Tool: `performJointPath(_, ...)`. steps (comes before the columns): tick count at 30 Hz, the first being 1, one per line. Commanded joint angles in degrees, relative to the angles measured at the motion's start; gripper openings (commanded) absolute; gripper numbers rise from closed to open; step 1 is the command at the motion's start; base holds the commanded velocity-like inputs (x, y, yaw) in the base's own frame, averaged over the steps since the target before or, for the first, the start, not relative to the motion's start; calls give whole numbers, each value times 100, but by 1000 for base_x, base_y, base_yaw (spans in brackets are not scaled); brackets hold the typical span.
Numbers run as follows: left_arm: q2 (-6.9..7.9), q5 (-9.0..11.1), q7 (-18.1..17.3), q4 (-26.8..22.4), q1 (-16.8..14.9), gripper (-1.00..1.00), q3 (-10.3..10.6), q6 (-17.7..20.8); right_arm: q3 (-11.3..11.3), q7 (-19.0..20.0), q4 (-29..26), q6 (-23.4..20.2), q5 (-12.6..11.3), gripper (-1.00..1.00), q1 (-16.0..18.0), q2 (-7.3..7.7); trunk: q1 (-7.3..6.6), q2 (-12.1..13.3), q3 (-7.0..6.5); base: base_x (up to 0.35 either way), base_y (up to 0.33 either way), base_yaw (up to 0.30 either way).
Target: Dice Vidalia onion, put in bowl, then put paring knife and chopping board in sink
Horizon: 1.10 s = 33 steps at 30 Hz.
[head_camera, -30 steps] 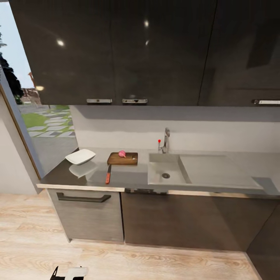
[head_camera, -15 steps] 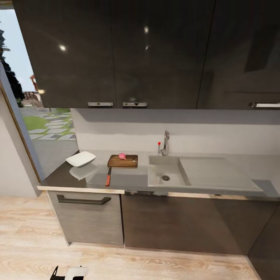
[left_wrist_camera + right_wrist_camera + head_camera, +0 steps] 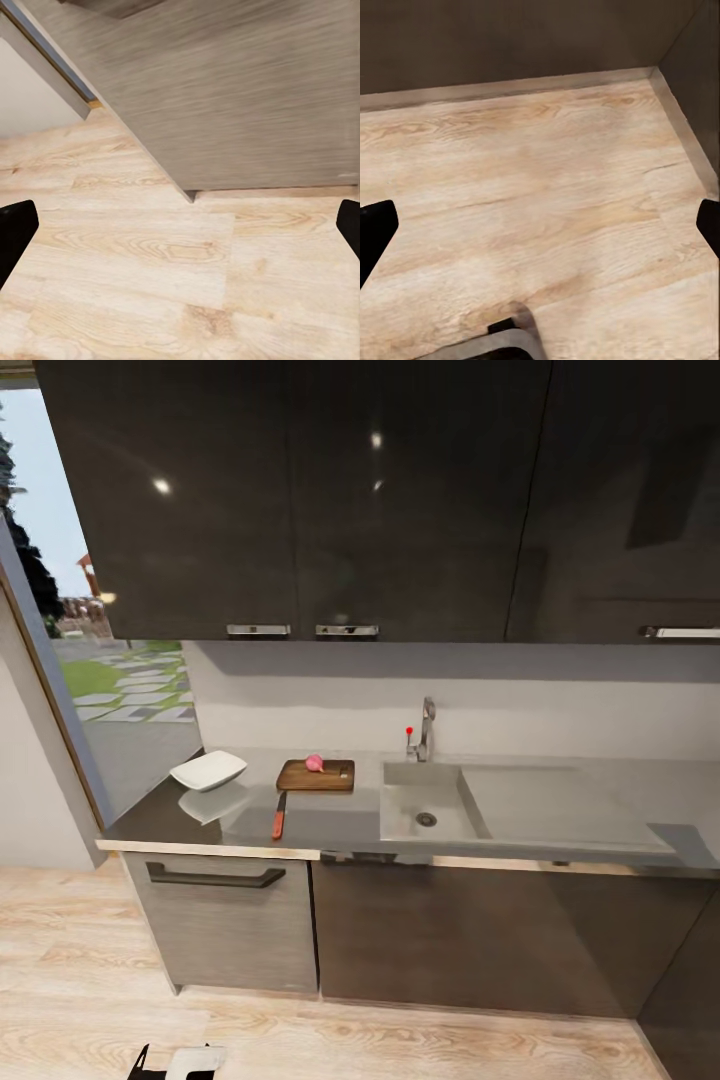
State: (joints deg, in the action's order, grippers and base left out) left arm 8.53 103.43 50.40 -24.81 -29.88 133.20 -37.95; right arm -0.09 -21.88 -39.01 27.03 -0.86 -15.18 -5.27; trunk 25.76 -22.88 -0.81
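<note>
Onion [image 3: 314, 762]: small pinkish-red ball, sitting on the chopping board [image 3: 317, 775], toward its back edge.
Countertop [image 3: 330, 822]: glossy dark grey, reflective; dark cabinets below with a bar handle [image 3: 214, 877], dark wall cabinets [image 3: 300, 500] above.
Room: pale wood floor [image 3: 350, 1030]; window [image 3: 100, 660] at the left of the counter showing grass and paving outside.
Bowl [image 3: 208, 769]: white, square, upturned corners, left of the board, nothing in it; its reflection shows on the worktop.
Sink [image 3: 428, 808]: steel basin with round drain, right of the board; nothing seen in it; drainboard to its right, tap [image 3: 426, 728] with red knob behind.
Knife [image 3: 279, 814]: red-orange handle toward the counter's front edge, dark blade pointing at the board, just in front of it.
Left gripper [image 3: 180, 225]: fingers spread wide, holding nothing, over floor near a cabinet corner.
Right gripper [image 3: 540, 225]: fingers spread wide, holding nothing, above floor.
</note>
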Motion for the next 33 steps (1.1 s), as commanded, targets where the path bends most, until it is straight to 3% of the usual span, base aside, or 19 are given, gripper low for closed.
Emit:
performJointPath(1,-1,18,32,-16,-9,100,49,-11,0,-9,124,8,-3,100,-3,-1,3,-4,0,0,0,0)
performJointPath(5,-1,19,32,-19,-11,100,49,-11,1,-9,571,5,-2,100,-3,-1,3,-4,0,0,0,0)
performJointPath(6,-1,19,32,-20,-12,100,49,-11,1,-9,977,5,-9,100,-3,-4,3,-4,0,0,0,0)
performJointPath(8,-1,17,32,-17,-10,100,49,-11,1,-9,1282,4,-20,100,-3,-15,3,-4,0,0,0,0)
performJointPath(12,-1,18,32,-21,-9,100,49,-11,1,-9,1562,4,-26,100,-3,-37,3,-4,0,0,0,0)
performJointPath(33,6,13,32,-63,-10,100,40,-10,3,-9,1668,4,-28,100,-3,-12,3,-4,0,0,0,0)
